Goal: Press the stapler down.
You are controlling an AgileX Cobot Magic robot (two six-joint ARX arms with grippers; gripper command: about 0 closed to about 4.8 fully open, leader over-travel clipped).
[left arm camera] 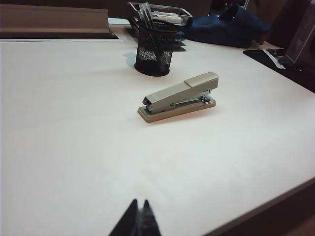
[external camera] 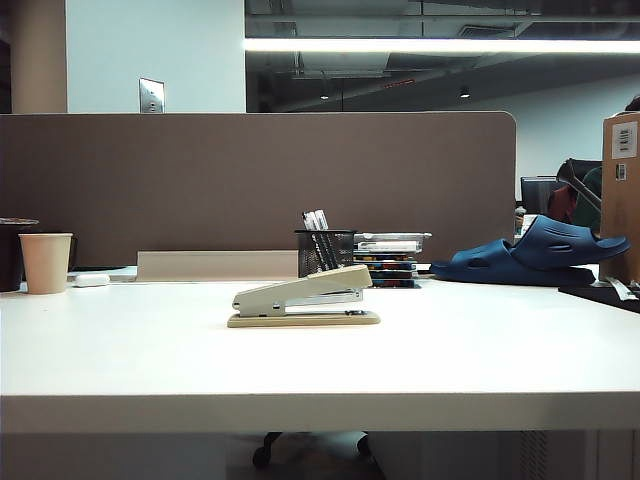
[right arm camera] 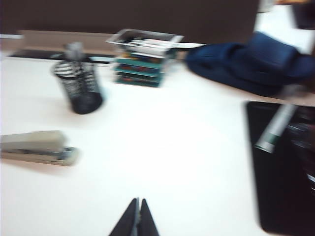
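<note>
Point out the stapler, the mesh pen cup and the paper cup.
stapler (external camera: 305, 296): exterior view, on the hinged top arm.
mesh pen cup (left arm camera: 154, 53): left wrist view, on the mesh wall.
paper cup (external camera: 46, 264): exterior view, on its side.

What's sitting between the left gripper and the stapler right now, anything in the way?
Nothing visible. In the left wrist view, only bare white table lies between the shut left gripper and the stapler. The mesh pen cup stands beyond the stapler, off the path.

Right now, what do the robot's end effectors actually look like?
Only the fingertips show. The left end effector has two black, tapering, pointed fingers; the right end effector looks the same, though its picture is blurred. No arms, cables or markings are visible, and neither appears in the exterior view.
</note>
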